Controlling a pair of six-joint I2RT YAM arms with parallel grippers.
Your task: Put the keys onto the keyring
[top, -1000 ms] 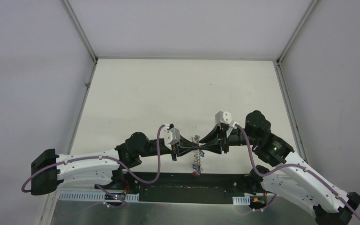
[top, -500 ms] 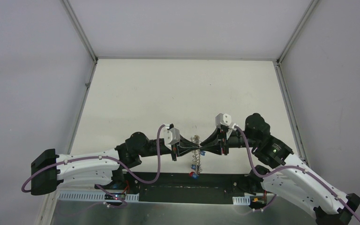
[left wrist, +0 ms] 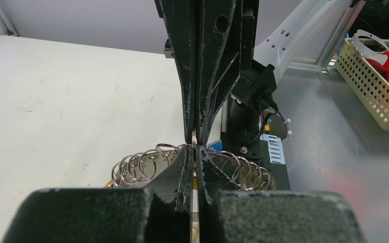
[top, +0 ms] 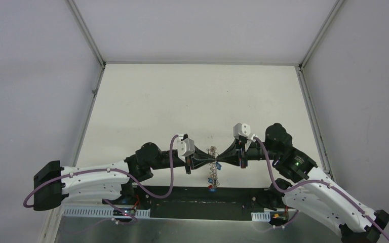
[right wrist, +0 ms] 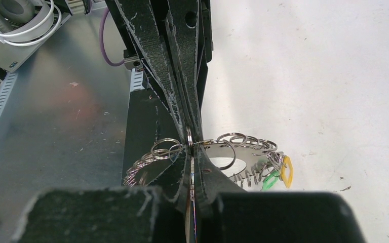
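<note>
Left gripper (left wrist: 194, 156): reaching in from the left, jaws nearly together and pinching something thin at the tips.
Small ring (left wrist: 194, 137): sitting exactly where the two sets of tips are meeting. It seems to be a link of the keyring, though a key's own ring cannot be ruled out.
Keyring (left wrist: 147, 164): hanging between the grippers over the near part of the table (top: 182, 101), with its coil of links fanning out behind the tips.
Keys: dangling from the keyring, with a blue tag (top: 211, 179) and a red tag (top: 210, 190) hanging lowest, and a yellow tag (right wrist: 286, 171) and a green tag (right wrist: 270, 178) at one end of the coil.
Right gripper (right wrist: 190, 154): coming in from the right, tip to tip with the left one. Its jaws are likewise narrow and clamping at the same spot.
Step in hand: judged to be threading, with one claw steadying the link while the other is working a ring onto it.
Next move: calling for a small, slow twist or slide along the link, with both pinches kept firm so nothing is slipping free.
</note>
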